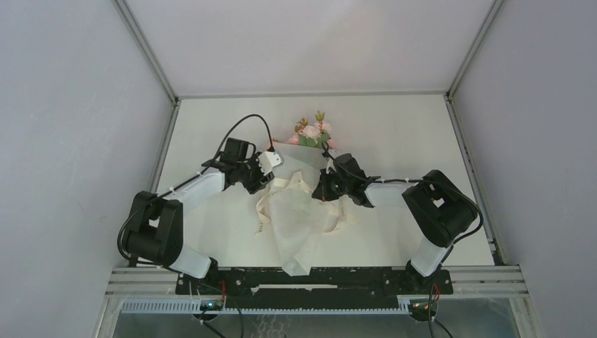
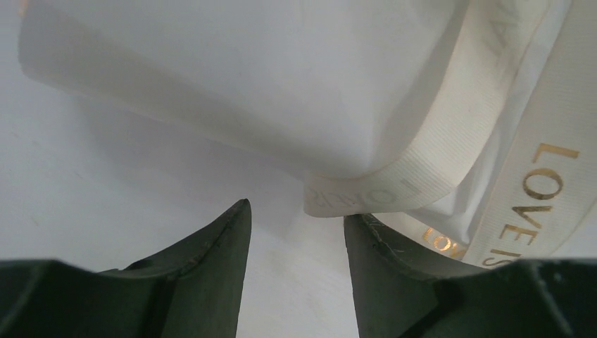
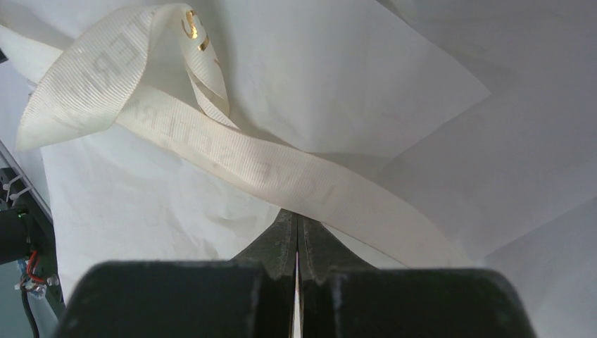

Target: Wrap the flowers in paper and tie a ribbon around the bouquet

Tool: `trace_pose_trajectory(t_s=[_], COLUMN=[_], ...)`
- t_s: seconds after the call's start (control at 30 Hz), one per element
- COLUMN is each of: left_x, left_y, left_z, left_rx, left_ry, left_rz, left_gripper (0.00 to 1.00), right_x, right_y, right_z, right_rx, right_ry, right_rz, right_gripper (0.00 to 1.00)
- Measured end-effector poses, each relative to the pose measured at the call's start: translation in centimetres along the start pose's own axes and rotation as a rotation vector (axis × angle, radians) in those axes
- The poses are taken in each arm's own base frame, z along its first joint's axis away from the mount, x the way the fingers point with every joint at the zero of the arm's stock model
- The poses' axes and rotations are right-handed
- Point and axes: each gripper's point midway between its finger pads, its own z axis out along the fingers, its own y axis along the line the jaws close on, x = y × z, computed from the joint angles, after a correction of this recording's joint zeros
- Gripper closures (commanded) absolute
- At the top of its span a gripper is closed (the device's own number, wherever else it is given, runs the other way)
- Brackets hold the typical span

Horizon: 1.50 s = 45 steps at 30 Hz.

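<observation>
left gripper (image 2: 297, 211) gapes empty beside the ribbon (image 2: 429, 141); right gripper (image 3: 296, 215) is clenched. best pinch the ribbon end squarely before pulling.

Flowers (image 1: 312, 132) partly under paper (image 1: 296, 218)

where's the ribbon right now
Top view: the ribbon lies mid-table, looped across the bouquet's paper, between the left gripper and right gripper, on the near side of the flowers.
</observation>
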Motion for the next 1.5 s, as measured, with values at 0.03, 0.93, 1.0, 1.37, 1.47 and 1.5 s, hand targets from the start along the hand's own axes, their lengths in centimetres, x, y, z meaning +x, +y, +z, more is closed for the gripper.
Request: trace_pose_trajectory(t_s=[0.03, 0.93, 1.0, 1.37, 1.47, 1.5], left_x=[-0.3, 1.6, 2.0, 2.5, 2.5, 2.6], left_y=[0.0, -2.7, -2.6, -2.7, -2.7, -2.7], left_z=[0.0, -0.7, -0.8, -1.0, -1.0, -1.0], left_rx=[-0.003, 0.042, 0.041, 0.042, 0.038, 0.036], left_ry=[-0.008, 0.071, 0.08, 0.094, 0.097, 0.099], left_rz=[0.0, -0.103, -0.113, -0.145, -0.158, -0.163], left_gripper=[0.41, 1.0, 1.0, 1.0, 1.0, 1.0], right_x=[0.0, -0.1, -0.1, -0.8, -0.7, -0.6], right_y=[0.0, -0.3, -0.3, 0.6, 1.5, 2.0], right_z=[0.0, -1.0, -1.0, -1.9, -2.8, -3.2], right_rx=[0.0, -0.024, -0.024, -0.051, -0.076, -0.09], right_ry=[0.0, -0.018, -0.018, -0.035, -0.022, -0.016], right_rz=[0.0, 0.035, 0.035, 0.026, 0.019, 0.016], right_gripper=[1.0, 1.0, 1.0, 1.0, 1.0, 1.0])
